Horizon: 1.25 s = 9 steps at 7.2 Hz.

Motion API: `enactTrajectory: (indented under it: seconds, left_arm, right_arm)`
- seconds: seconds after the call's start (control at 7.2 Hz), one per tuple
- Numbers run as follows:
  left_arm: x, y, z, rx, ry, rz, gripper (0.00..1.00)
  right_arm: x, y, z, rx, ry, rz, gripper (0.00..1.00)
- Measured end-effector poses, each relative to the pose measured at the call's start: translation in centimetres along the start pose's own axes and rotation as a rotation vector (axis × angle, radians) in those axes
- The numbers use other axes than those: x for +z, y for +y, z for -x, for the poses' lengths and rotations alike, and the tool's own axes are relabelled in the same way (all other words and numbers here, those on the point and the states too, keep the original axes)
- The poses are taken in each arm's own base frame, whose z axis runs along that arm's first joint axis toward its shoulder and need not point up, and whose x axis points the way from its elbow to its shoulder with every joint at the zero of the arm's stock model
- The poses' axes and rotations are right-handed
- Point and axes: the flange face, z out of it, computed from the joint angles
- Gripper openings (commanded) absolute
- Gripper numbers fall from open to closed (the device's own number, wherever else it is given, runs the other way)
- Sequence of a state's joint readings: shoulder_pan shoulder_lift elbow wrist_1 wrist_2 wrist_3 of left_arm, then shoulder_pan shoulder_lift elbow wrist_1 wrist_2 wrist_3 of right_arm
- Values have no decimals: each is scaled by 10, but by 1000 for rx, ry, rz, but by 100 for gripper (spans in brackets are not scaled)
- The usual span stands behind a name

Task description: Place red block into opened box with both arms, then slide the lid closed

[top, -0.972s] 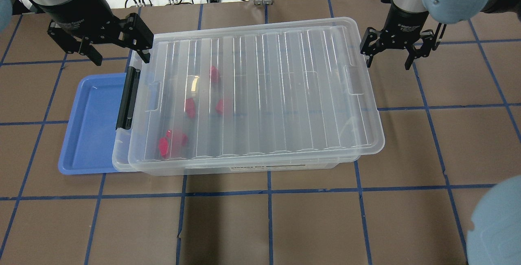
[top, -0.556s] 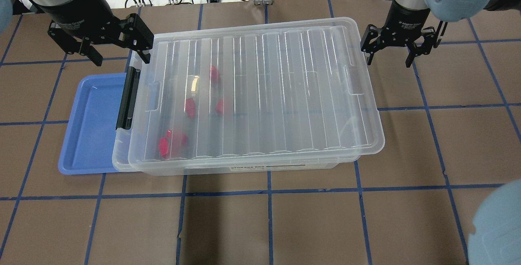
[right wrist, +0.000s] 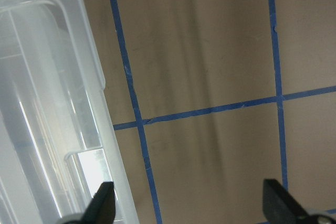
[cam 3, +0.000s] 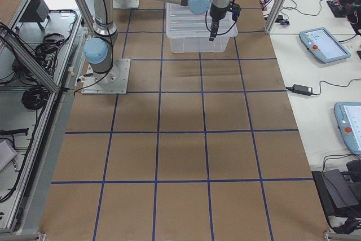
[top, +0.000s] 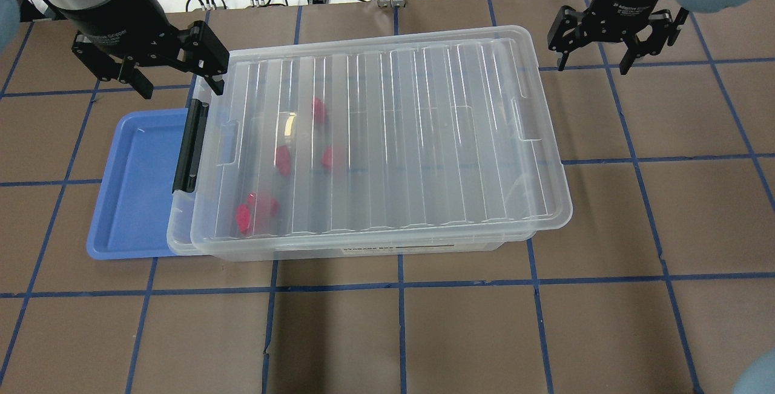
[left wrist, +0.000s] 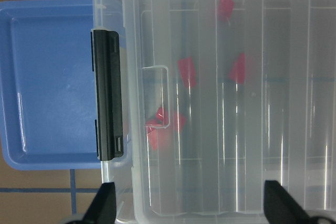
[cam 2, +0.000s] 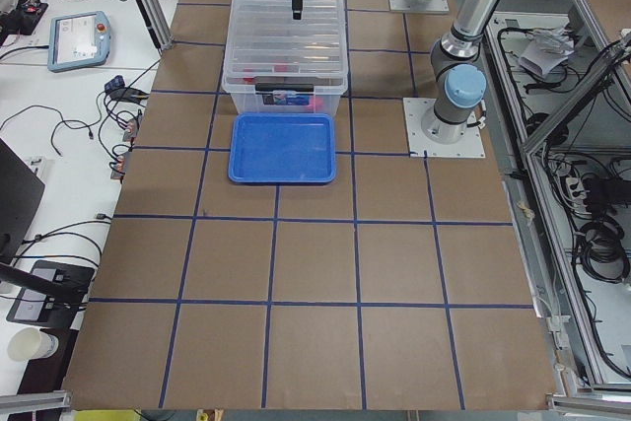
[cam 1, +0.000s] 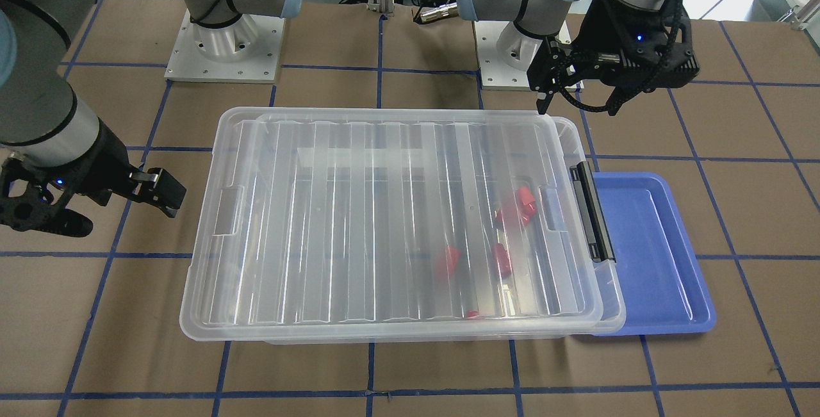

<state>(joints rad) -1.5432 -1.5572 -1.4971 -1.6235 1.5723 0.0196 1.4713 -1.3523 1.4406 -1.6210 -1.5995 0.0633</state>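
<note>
The clear box (top: 375, 251) stands mid-table with its ribbed lid (top: 412, 134) lying over it, shifted slightly to the right of the black clasp (top: 189, 146). Several red blocks (top: 282, 161) show through the lid near the clasp end, also in the front view (cam 1: 448, 262) and the left wrist view (left wrist: 186, 72). My left gripper (top: 178, 82) hangs open above the box's far corner by the clasp, nothing between its fingers. My right gripper (top: 593, 67) is open and empty, off the box's far right corner, over bare table (right wrist: 210, 77).
A blue tray (top: 136, 188) lies against the clasp end of the box, partly tucked under it. Cables and devices sit beyond the table's far edge. Blue tape lines grid the brown table surface.
My right gripper has risen, with hardly any sideways movement. The left gripper, box, lid and blocks have not moved.
</note>
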Motion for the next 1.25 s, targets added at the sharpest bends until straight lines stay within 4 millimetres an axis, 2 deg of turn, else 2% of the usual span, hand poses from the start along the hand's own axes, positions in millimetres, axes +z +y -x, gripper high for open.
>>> enactTrajectory:
  seconds: [0.28,0.56,0.83,1.25]
  left_arm:
    - [1,0,0,0,0,3,100]
    - [3,-1,0,-1,-1,5,100]
    - [1,0,1,-2,-6,3,100]
    - [1,1,0,0,-5,4,100]
  right_arm:
    - [-39,31,11,-22,-3,-60,100]
    - [-58,61,40,-83,-5,-92,100]
    - [-54,76,49,-100,-40,-66,100]
    - [-48,86,43,-89,-43,-31,100]
